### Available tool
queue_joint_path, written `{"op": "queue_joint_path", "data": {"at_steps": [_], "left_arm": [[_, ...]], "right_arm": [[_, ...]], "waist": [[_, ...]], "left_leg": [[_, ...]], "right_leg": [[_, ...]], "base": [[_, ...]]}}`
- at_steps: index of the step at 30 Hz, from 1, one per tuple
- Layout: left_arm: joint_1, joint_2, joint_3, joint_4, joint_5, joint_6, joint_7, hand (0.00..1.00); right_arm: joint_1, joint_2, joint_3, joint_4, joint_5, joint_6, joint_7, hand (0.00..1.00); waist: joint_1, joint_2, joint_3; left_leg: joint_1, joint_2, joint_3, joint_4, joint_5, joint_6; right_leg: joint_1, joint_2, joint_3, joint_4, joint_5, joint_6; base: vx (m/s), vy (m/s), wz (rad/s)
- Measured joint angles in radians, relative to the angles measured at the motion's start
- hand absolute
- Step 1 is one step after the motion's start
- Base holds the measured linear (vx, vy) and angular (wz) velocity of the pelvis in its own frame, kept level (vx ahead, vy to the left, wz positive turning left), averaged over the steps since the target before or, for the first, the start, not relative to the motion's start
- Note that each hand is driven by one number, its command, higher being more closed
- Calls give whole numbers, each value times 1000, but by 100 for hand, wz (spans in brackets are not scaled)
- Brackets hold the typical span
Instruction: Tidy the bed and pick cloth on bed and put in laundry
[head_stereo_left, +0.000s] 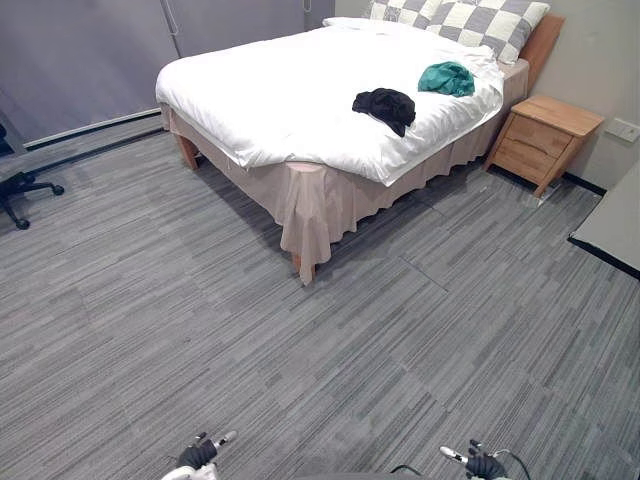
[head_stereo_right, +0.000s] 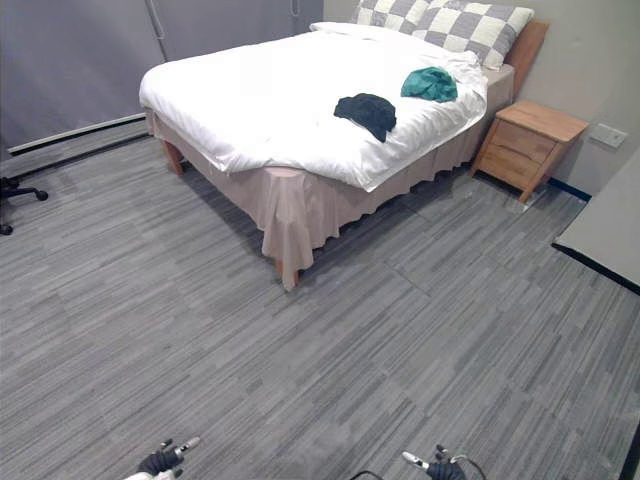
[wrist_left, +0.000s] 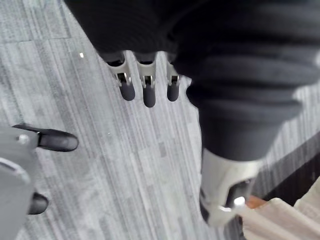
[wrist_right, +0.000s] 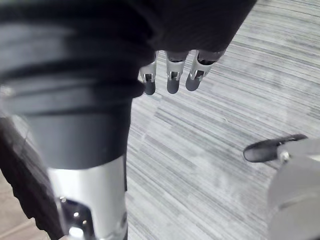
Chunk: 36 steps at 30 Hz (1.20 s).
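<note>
Two cloths lie on the white bed (head_stereo_left: 270, 100): a black cloth (head_stereo_left: 385, 105) mid-mattress, a teal cloth (head_stereo_left: 446, 78) nearer the pillows (head_stereo_left: 470, 22). Both are well apart from the left hand (head_stereo_left: 197, 456) and right hand (head_stereo_left: 487, 466), low over the carpet (head_stereo_left: 300, 350), whose fingers (wrist_left: 148, 95) hang straight, slightly spread, holding nothing.

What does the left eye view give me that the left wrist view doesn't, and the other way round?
Left eye view: the bed with a black cloth and a teal cloth lying apart on its white cover, checked pillows at the head, a wooden nightstand beside it, and the right hand low down. Left wrist view: the left hand up close, fingers straight, holding nothing. Both: the left hand and the grey striped floor.
</note>
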Motion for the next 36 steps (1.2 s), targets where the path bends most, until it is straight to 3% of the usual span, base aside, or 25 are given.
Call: {"op": "queue_joint_path", "data": {"at_steps": [4, 21, 24, 27, 28, 30, 31, 32, 34, 36], "left_arm": [[2, 19, 30, -1, 0, -18, -4, 0], [19, -45, -22, -30, 1, -45, -5, 0], [24, -49, -23, -30, 1, -54, -6, 0], [22, -49, -51, -39, 0, -62, -6, 0], [13, -51, -75, -39, -1, -62, -6, 0], [9, -49, -110, -38, -5, -62, -5, 0], [6, -45, -116, -38, -20, -65, -5, 0], [0, -43, -123, -38, -31, -67, -5, 0], [4, -44, -129, -36, -42, -72, -7, 0], [-7, -49, -129, -36, -42, -78, -12, 0]], "right_arm": [[-2, -27, -7, -4, 0, -23, 11, 0], [-4, -3, 2, -6, -39, -23, 21, 0], [-1, 8, 2, -7, -40, -22, 19, 0], [-5, 41, 13, -20, -39, -19, 19, 0], [-5, 48, 35, -33, -37, -11, 17, 0], [-15, 54, 86, -39, -24, -1, 15, 0], [-28, 68, 105, -39, -9, 7, 14, 0], [-25, 76, 116, -26, 5, 11, 15, 0], [-20, 86, 122, 29, 7, 15, 15, 0], [1, 101, 126, 41, 20, 14, 14, 0]], "waist": [[0, 4, 3], [-7, -6, 6], [-14, -11, 9], [-15, -24, 29], [-15, -44, 45], [-16, -38, 67], [-17, -39, 95], [-28, -42, 111], [-30, -27, 133], [-38, -13, 142]], "left_leg": [[9, 1, -3, -4, -4, -6], [20, 0, 1, -4, -6, -10], [28, -2, 2, -3, -8, -11], [1, -15, 8, 58, -57, -7], [-15, -25, 24, 113, -92, 8], [-48, -28, 49, 157, -126, 18], [-40, -24, 54, 173, -135, 24], [-24, -21, 54, 184, -142, 27], [0, 11, 53, 199, -168, 13], [13, 70, 47, 210, -191, -19]], "right_leg": [[7, 0, -7, 3, -9, 14], [7, -3, -8, 25, -15, 19], [3, -6, -4, 66, -42, 14], [-79, -31, -1, 222, -137, 8], [-119, -58, -5, 316, -190, 47], [-246, -98, -41, 554, -198, 75], [-316, -124, -74, 694, -177, 68], [-344, -138, -92, 759, -198, 56], [-378, -125, -96, 775, -237, 66], [-426, -101, -120, 677, -231, 64]], "base": [[-8, -26, 3], [-15, -12, -1], [-46, -31, -1], [-69, -32, -5], [-47, -27, -21], [-52, -22, -36], [4, -16, -18], [115, -28, -12], [190, -62, -4], [259, -151, 8]]}}
